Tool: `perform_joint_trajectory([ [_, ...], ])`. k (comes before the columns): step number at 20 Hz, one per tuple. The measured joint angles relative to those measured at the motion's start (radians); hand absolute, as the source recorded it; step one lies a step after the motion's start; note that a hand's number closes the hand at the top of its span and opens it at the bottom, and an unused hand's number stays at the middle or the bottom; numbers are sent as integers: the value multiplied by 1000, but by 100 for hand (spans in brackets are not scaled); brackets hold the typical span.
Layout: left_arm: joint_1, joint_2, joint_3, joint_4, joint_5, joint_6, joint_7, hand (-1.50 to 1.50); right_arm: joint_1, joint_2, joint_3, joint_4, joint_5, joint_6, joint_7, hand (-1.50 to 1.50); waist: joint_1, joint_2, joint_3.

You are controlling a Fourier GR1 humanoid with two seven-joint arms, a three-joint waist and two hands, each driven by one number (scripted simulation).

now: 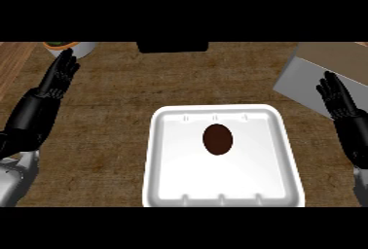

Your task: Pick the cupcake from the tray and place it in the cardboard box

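Observation:
A dark brown cupcake (218,139) sits a little above the middle of a white tray (165,180) at the centre of the wooden counter. The cardboard box (316,68) stands at the upper right, showing a grey side and a tan top. My right hand (336,99) rests open at the right edge, fingers up, in front of the box and well right of the tray. My left hand (59,73) rests open at the left edge, fingers up, far from the tray. Neither hand holds anything.
A pale pot with greenery (72,46) stands at the upper left, just beyond my left hand's fingertips. A black object (173,46) lies at the counter's far edge, top centre. A lighter wooden strip (10,63) runs down the far left.

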Motion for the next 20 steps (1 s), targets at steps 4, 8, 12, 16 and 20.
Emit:
perform_joint_trajectory([
  [4, 44, -40, 14, 64, -5, 64, 53, 0, -5, 57, 21, -52, 80, -143, 48, 150, 1, 2, -25],
  [8, 132, -89, 36, 148, 20, 129, 97, 0, 36, -6, 48, -47, 264, -269, 106, 150, -1, 8, -50],
  [12, 185, -138, 45, 194, 39, 178, 132, 0, 124, 66, 89, -68, 431, -495, 211, -150, -19, 1, -47],
  [16, 206, -175, 44, 230, 37, 205, 130, 0, 202, 94, 176, -134, 676, -647, 341, -150, -23, -1, -47],
  [20, 216, -197, 38, 244, 29, 216, 122, 0, 265, 89, 238, -215, 896, -626, 553, -150, -22, -2, -47],
])
